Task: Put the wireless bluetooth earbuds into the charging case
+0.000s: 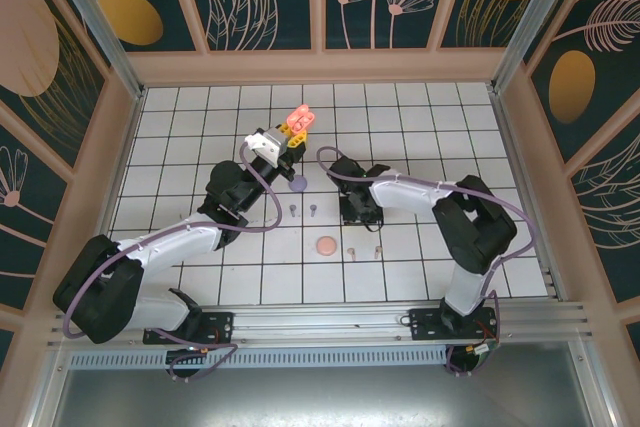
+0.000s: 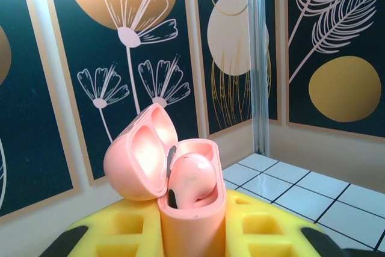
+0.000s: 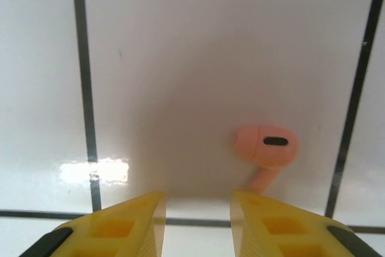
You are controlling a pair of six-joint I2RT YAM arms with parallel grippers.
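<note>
We see bare tiles (image 1: 330, 282) in front of the round pink case (image 1: 325, 246). Two earbuds (image 1: 351, 251) lie just right of it, and the left arm (image 1: 190, 237) and right arm (image 1: 410, 190) crowd behind.

**White tiled desk with cases and earbuds lying loose**

The desk (image 1: 200, 137) is white tile with dark grout lines. Near its middle lies a round lilac case (image 1: 298, 184). Just nearer lie a lilac earbud (image 1: 293, 210) and a second lilac earbud (image 1: 312, 210). Nearer still, a round pink case (image 1: 325, 246) has a pink earbud (image 1: 351, 250) and another pink earbud (image 1: 377, 251) on its right. The right wrist view shows a salmon earbud (image 3: 267, 148) lying inside one tile.
</note>
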